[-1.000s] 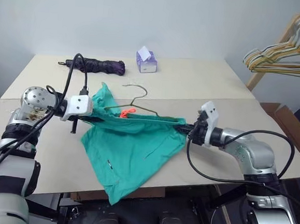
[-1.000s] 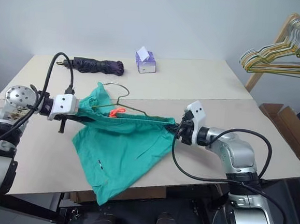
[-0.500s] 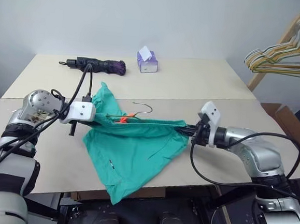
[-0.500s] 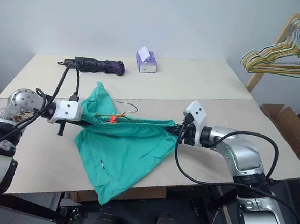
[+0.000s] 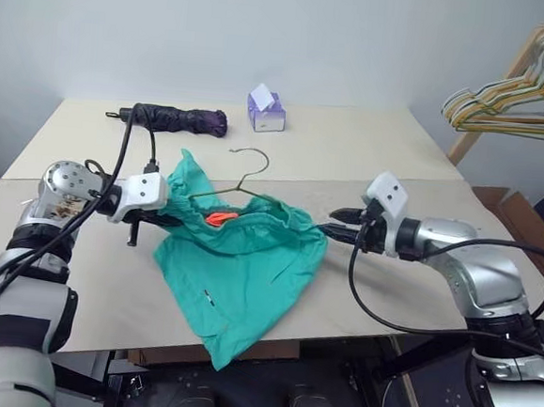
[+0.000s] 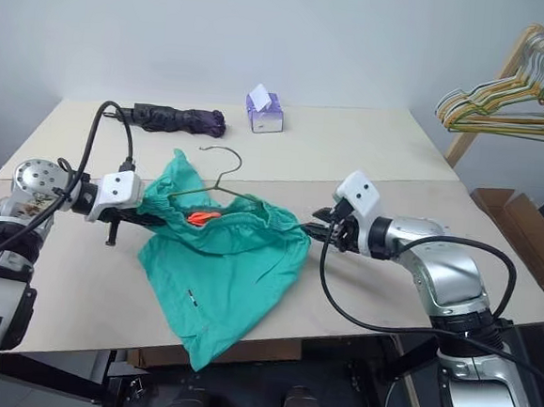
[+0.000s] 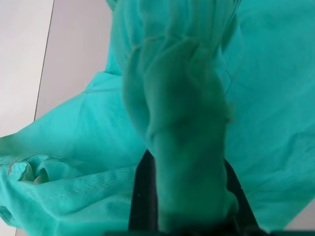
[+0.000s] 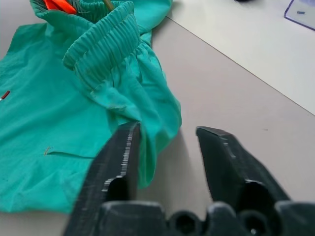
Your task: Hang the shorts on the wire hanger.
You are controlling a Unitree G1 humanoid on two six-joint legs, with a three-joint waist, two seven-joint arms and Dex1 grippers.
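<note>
Shorts (image 5: 244,258) hang bunched from the left gripper (image 5: 170,216), whose fingers are clamped on the gathered waistband at its left end, the fabric swallowing them in the left wrist view. The rest of the garment sags onto the table (image 5: 370,155) and over its near edge. The wire hanger (image 5: 239,184) lies threaded into the waist opening, its hook poking up behind the cloth and one arm of it running down past the orange patch (image 5: 219,217) inside the waistband.

The right gripper (image 5: 338,223) stands with its fingers parted and holds nothing, just beside the waistband's right end; in the right wrist view the fabric edge lies against one finger (image 8: 118,157).

To do this step well, the right gripper probably wants to take the cloth again rather than the hanger (by the waistband's right end), while the left keeps the waistband taut enough that the wire's shoulders seat under the elastic. The risk is the slack band sliding off the wire's far shoulder.
</note>
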